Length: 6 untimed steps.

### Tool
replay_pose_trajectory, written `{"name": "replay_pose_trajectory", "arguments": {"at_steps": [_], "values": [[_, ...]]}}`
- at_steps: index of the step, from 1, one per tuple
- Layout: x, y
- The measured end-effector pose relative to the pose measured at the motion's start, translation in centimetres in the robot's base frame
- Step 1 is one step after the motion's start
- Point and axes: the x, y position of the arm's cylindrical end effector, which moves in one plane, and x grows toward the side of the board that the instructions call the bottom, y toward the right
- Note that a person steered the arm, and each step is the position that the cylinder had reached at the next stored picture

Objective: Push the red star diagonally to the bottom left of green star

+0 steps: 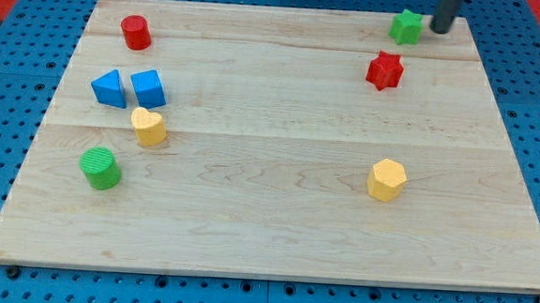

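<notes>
1. One camera view only. It looks down at a slant onto the wooden board (278, 171) from beyond its near edge.
2. Far edge at the view's top looks narrower.
3. Moderately close: board nearly fills frame, blue perforated surface (10, 107) around it.

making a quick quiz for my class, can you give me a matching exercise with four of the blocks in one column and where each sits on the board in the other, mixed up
Column one:
1. green star
2. red cylinder
3. green cylinder
4. yellow hexagon block

Column two:
A. lower part of the view's right half
B. near the view's top right, just left of my tip
C. near the view's top left
D. lower left, below the yellow heart-like block

Pairs: 1-B, 2-C, 3-D, 4-A
</notes>
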Motion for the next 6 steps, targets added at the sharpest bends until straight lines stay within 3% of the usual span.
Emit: {"name": "replay_pose_trajectory", "arguments": {"at_steps": [1,2,3,4,5,6], "values": [[1.5,-1.9],[6.7,3.8],[15.0,3.8],[16.8,-3.6],[12.1,-0.6],[8.5,-6.7]]}}
